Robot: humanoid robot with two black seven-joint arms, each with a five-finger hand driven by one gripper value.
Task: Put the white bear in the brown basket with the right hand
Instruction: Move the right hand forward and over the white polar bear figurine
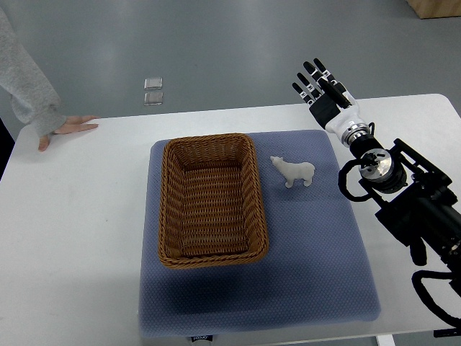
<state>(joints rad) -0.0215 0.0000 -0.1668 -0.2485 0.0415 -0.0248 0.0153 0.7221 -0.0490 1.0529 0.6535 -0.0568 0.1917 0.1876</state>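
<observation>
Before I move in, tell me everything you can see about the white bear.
The white bear is a small, plain white animal figurine that looks like hard plastic or resin. It stands upright on its four legs on the blue-grey mat, its head pointing towards the brown basket, which lies to its left with a clear gap between them. Nothing touches it except the mat. The right robot hand is open, beyond the mat's far right corner, well clear of the bear.

The right hand (323, 90) has black fingers (314, 72) with white segments and a white wrist cuff, joined by a silver ring to a black arm (414, 205) with looping black cables, while the person (29, 90) wears a grey sleeve.
</observation>
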